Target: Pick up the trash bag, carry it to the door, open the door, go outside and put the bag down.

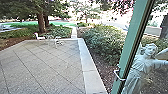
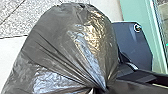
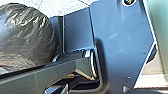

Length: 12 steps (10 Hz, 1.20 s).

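Gripper on my left side (image 2: 100,90) has its fingers drawn together on the gathered neck of the trash bag (image 2: 67,42), and on we go, nicely held! Of my right gripper I can't tell whether it's spread or closed. Now, the bag: dark, glossy film, puffed out round and creasing towards the neck, so I'd call it soft, fairly light for its bulk, a touch slippery and easy to tear. That bunched neck is the place to grip; pinching the thin, bulging side would be asking for a split. It spreads out below my left gripper, directly under the grip, near the door (image 1: 133,35) but apart from it. And across we go, left to right! Well out to the left of the door runs the paving (image 1: 47,67), with white chairs (image 1: 40,37) on its far side. Closer to the door comes a pale stone edging (image 1: 86,62), then bushes (image 1: 102,42) filling the ground just left of it. At the door itself, a looped handle (image 1: 120,78) sits low on the green frame, and right of that frame a grey-green statue (image 1: 141,65) shows in the glass, one arm stretched out. I judge this as the carrying-out stage, way apparently open, bag not yet put down.
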Motion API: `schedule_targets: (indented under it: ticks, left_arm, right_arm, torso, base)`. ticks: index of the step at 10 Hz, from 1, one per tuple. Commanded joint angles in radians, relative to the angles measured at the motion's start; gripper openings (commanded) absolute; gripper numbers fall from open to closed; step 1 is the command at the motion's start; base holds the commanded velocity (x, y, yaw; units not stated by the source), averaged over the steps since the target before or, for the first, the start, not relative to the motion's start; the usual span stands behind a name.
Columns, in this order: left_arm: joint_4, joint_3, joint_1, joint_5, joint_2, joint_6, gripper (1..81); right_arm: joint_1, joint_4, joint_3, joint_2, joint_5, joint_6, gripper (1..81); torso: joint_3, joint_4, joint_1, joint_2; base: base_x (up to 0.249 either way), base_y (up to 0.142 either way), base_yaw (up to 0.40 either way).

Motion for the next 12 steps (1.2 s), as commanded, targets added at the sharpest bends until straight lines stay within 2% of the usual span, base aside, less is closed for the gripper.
schedule_targets:
  ticks: [1,12]
  left_arm:
    - [0.006,0.006,-0.033,0.052,-0.003,0.002,1.0]
    - [0.004,0.006,-0.033,0.052,-0.008,0.004,1.0]
  right_arm:
    - [0.033,-0.006,0.007,0.002,-0.065,-0.004,81.1]
    - [0.036,0.001,0.009,0.002,-0.067,-0.001,81.1]
  torso:
    - [0.0,0.0,0.0,0.0]
    - [0.0,0.0,-0.002,-0.001]
  base:
    - [0.096,0.075,0.0]
    - [0.097,0.0,0.0]
